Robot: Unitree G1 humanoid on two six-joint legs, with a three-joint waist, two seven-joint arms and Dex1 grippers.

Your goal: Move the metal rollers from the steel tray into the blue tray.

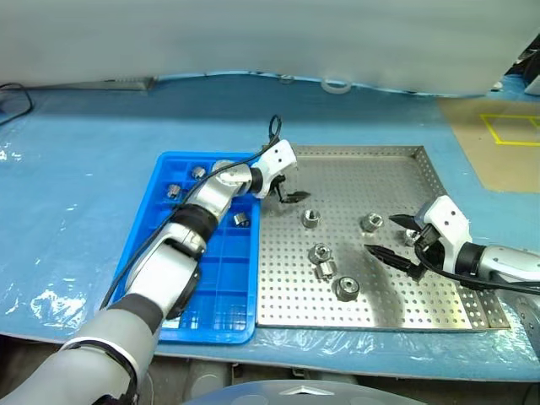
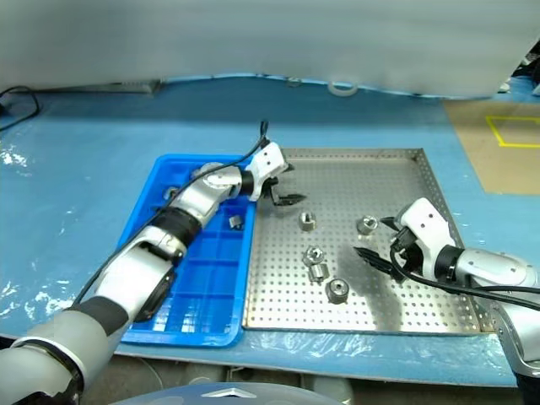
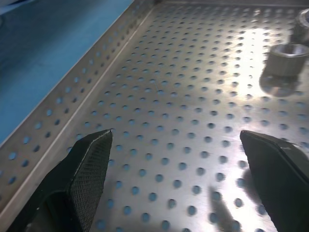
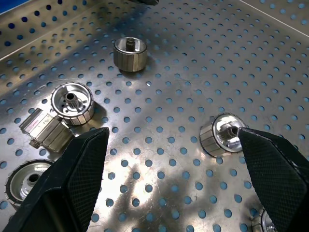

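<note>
Rollers point(image 1: 310, 218) lie just beyond our left gripper point(image 1: 287, 191) and between our right gripper's point(image 1: 396, 240) fingers; both grippers gape wide, empty.

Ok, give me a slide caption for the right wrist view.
Open right gripper hovering over rollers on the steel tray.

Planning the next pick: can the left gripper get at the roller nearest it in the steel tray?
Probably yes: the left gripper hangs open over the steel tray, and bare perforated metal separates it from that roller.
</note>
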